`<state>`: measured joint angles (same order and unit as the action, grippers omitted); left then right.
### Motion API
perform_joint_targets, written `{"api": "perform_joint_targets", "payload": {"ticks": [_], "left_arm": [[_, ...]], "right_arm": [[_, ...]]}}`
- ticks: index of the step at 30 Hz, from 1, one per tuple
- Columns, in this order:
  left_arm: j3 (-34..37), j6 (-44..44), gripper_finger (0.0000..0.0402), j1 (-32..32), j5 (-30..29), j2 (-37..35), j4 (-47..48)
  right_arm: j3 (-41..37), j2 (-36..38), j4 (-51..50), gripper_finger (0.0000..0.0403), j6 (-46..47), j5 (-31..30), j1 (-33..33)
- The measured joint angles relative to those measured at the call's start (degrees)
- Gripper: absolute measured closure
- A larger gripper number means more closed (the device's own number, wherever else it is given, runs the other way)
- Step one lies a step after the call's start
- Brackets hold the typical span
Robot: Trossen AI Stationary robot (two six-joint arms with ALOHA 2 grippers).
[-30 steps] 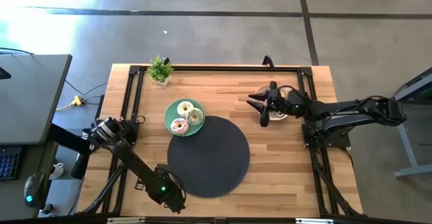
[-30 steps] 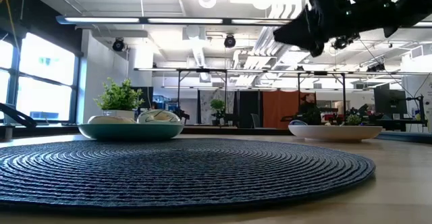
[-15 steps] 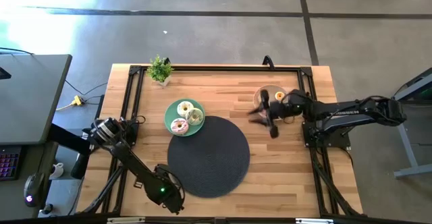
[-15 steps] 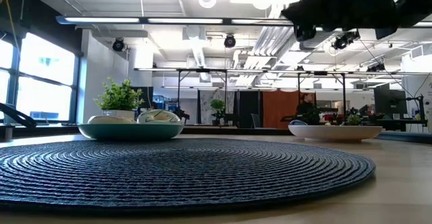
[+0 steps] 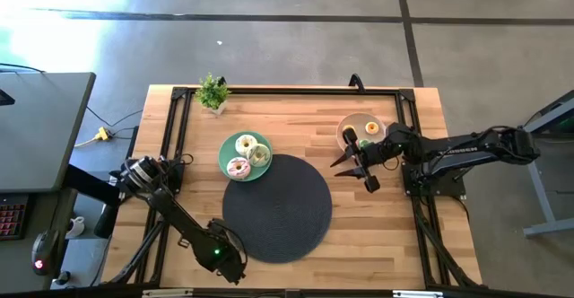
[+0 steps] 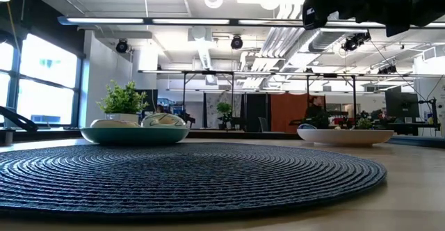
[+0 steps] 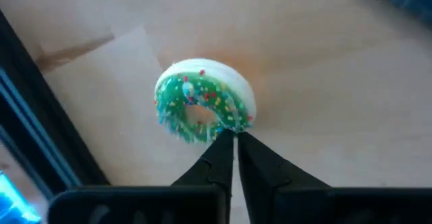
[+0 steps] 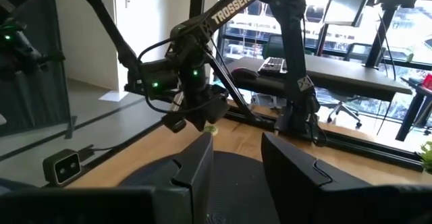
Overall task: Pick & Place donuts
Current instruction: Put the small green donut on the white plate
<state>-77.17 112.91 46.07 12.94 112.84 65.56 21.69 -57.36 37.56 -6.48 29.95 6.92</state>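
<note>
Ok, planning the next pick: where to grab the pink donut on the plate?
Probably from straight above: pink donut lies flat on the plate. Pinch its ring, one finger in the hole, one outside, away from the white donut and pale green donut.

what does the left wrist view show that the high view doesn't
Only the left wrist view: a green sprinkled donut lying on the table at the tips of the left gripper's closed fingers; from above the arm hides it.
Only the high view: the mint plate with three donuts, the dark round mat, the bowl, and the right gripper, open beside that bowl.
Both: the wooden table.
</note>
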Motion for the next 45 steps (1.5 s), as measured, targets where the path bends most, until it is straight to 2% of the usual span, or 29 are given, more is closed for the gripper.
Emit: {"api": "perform_joint_targets", "payload": {"ticks": [3,7,12,16,22,26,28,31,35,39,41,45], "left_arm": [[0.0,-0.62,0.0362,-0.12,2.57,0.0,0.02],[0.0,-1.65,0.0321,-0.38,2.77,0.0,0.07],[0.0,-4.49,0.027,-0.35,-0.6,0.0,0.88],[0.0,-6.27,0.0244,-0.35,-4.73,0.0,0.9],[0.0,-6.41,0.0246,-0.35,-6.43,0.0,0.72],[0.0,-6.4,0.0287,-0.35,-7.08,0.0,0.21],[0.0,-7.14,0.0326,-0.33,-10.33,0.0,-0.11],[0.0,-8.35,0.0386,-0.32,-19.84,0.0,-1.71],[-0.19,-8.56,0.0385,-2.21,-36.74,0.0,-7.78],[-2.89,-18.06,0.0397,-5.37,-54.08,-0.02,-16.32],[-5.86,-25.9,0.0395,-7.71,-56.95,-0.04,-18.36],[-13.99,-42.98,0.0399,-13.16,-57.16,-0.06,-19.48]], "right_arm": [[0.0,0.0,0.0,0.0279,0.0,0.01,0.0],[0.0,0.0,-0.02,0.0279,0.0,0.02,0.0],[0.0,0.0,-0.02,0.0279,0.0,0.02,0.0],[0.0,0.0,-0.02,0.0279,0.0,0.02,0.0],[0.0,0.0,-0.02,0.0279,0.0,0.02,0.0],[0.0,0.0,-0.02,0.0279,-0.1,0.02,0.04],[0.0,0.0,-0.08,0.0279,-1.13,0.02,0.04],[0.0,0.02,-1.92,0.0279,-5.71,0.11,-0.37],[0.0,-0.01,-7.63,0.0279,-15.38,0.22,-2.26],[-0.02,-0.74,-10.11,0.0279,-19.38,0.44,-5.01],[-0.02,-1.33,-9.3,0.0279,-19.52,0.46,-6.32],[-0.02,-2.16,-6.94,0.0279,-19.57,0.48,-8.2]]}}
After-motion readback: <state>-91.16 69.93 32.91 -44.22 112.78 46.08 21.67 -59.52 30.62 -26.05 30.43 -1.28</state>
